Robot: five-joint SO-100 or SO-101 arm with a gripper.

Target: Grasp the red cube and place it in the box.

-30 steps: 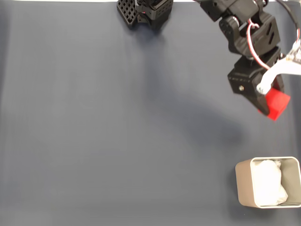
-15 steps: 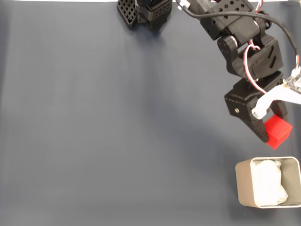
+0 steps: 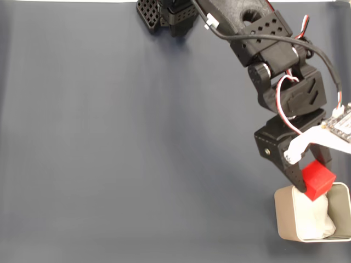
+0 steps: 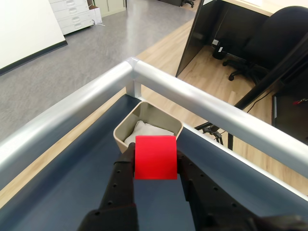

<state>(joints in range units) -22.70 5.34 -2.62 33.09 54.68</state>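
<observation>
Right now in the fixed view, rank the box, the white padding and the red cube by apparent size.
1. The box
2. The white padding inside it
3. The red cube, though held higher, nearer the camera, so it looks enlarged

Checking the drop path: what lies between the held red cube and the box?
Nothing. In the wrist view the red cube, clamped in the gripper, has only open air between it and the box with its white padding.

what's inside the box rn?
White padding lies inside the box. The red cube, clamped in the gripper, hangs over its near rim and hides part of the inside.
</observation>
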